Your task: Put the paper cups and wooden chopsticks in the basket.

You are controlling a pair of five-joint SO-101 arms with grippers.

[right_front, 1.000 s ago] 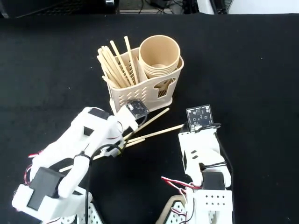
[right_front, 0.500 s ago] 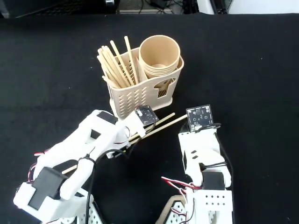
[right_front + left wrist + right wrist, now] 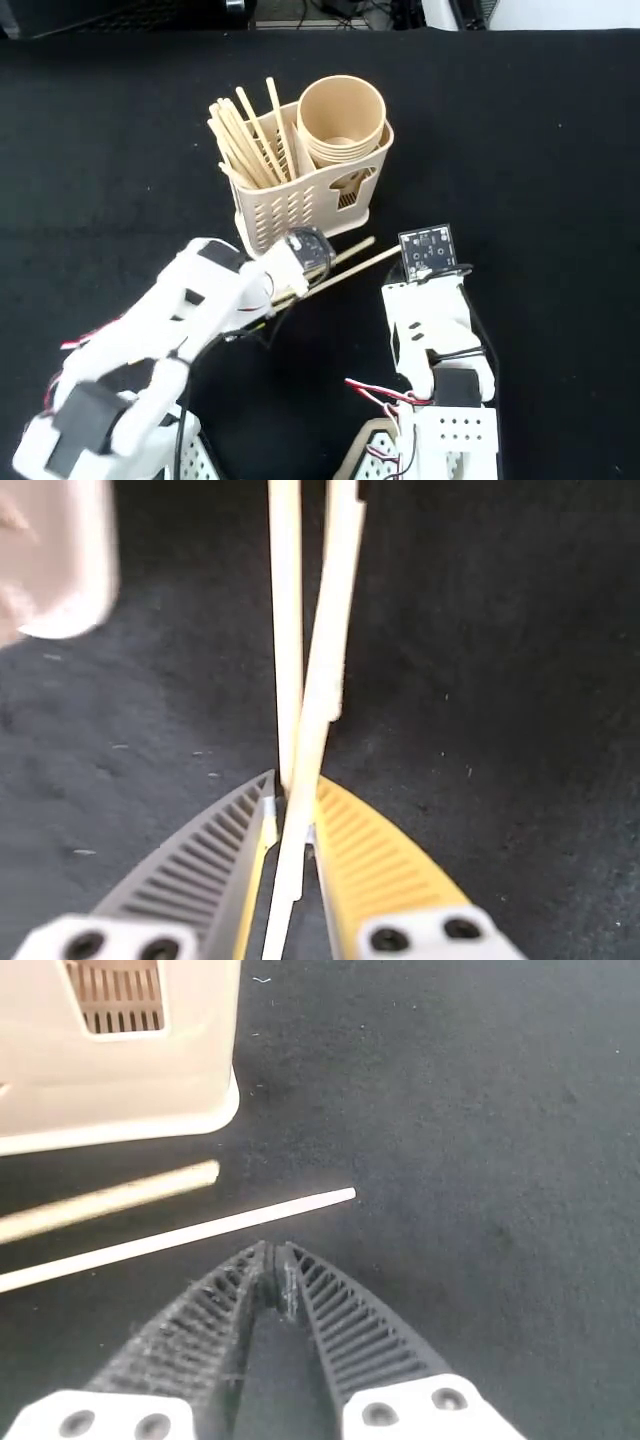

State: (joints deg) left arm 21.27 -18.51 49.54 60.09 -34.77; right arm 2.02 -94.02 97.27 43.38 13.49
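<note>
The beige slotted basket (image 3: 300, 200) stands at the table's middle, with several wooden chopsticks (image 3: 245, 135) in one compartment and stacked paper cups (image 3: 341, 115) in the other. Just in front of it, my left gripper (image 3: 287, 289) (image 3: 290, 802) is shut on two more chopsticks (image 3: 352, 263) (image 3: 322, 660), which cross between its fingers and point toward the right arm. The basket's corner (image 3: 55, 565) is close beside them. My right gripper (image 3: 272, 1272) is shut on nothing, low over the cloth, with the two chopstick ends (image 3: 190, 1232) and the basket wall (image 3: 130, 1070) just ahead of it.
A black cloth (image 3: 540, 150) covers the whole table, with bare room on both sides of the basket. The right arm's body (image 3: 432, 320) lies to the right of the held chopsticks' tips.
My left gripper has closed on the two chopsticks, hardly moving from its place. The right arm has stayed still.
</note>
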